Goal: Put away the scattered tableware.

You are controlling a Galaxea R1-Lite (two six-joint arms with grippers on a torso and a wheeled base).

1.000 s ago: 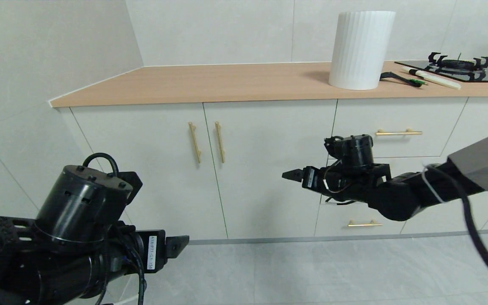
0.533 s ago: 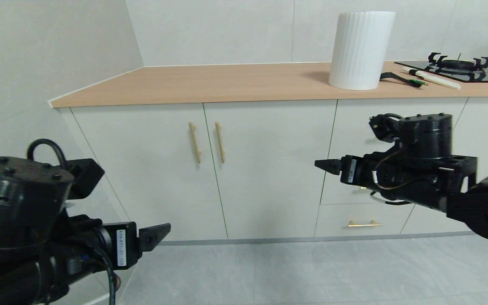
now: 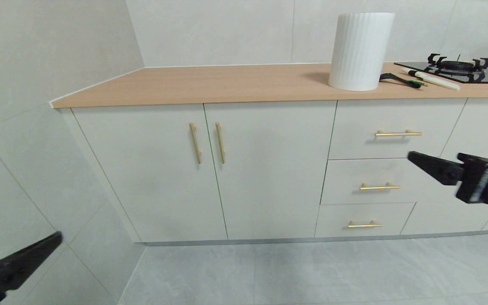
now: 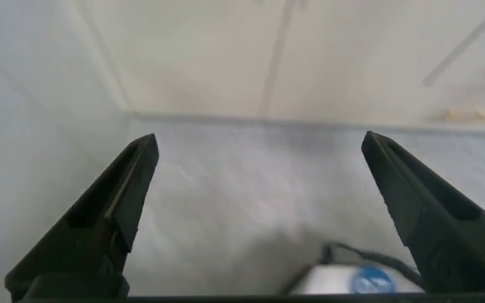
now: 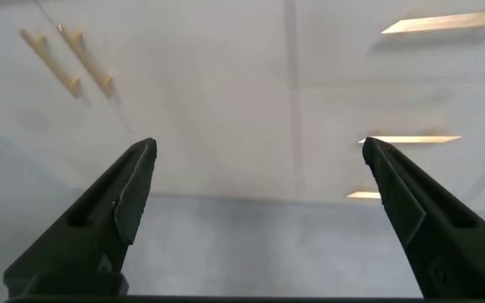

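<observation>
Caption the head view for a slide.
Open left pincer and open right pincer hover before closed cabinets; white ribbed container and utensils sit on the wooden counter beside the hob.

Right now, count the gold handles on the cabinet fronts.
5. Left door handle and right door handle, side by side; rightward, top drawer handle, middle drawer handle, bottom drawer handle, stacked. Others may be hidden.

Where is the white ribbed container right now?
The white ribbed container stands upright on the wooden countertop, toward the right of the head view, above the drawer stack, a black-handled utensil beside it.
</observation>
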